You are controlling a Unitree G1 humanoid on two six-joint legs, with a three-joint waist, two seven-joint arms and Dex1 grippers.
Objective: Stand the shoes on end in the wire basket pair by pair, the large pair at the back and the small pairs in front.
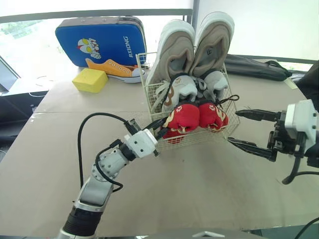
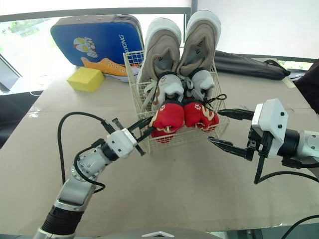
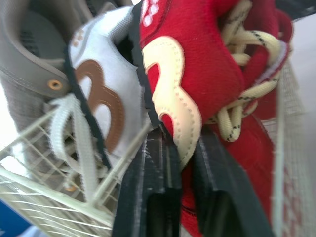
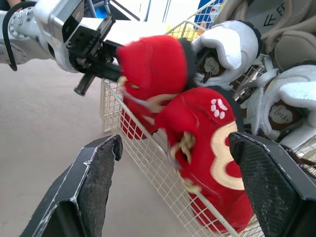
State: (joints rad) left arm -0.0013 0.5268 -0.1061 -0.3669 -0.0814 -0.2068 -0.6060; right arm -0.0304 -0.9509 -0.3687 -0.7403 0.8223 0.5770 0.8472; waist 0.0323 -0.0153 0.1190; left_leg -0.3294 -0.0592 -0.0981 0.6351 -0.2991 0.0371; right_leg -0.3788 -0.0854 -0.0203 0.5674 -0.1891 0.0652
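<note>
1. White wire basket [image 1: 199, 138] stands on the tan bench [image 1: 209, 189].
2. Large beige sneaker pair [image 1: 172, 45] stands on end at the basket's back, small white shoe pair [image 1: 185, 88] in the middle, small red shoe pair [image 1: 184, 118] in front.
3. Left gripper [image 1: 164, 127]: jaws clamped on the left red shoe's edge.
4. Right gripper [image 1: 234, 126]: jaws wide apart, just beside the basket's right front corner.

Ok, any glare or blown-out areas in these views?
Left eye view: the window is blown out white behind the blue case and large beige shoes. Left wrist view: washed-out white beyond the wire basket, beside the red shoe the left claw pinches. Right wrist view: washed-out white at the top, beyond the basket, right claw open.
</note>
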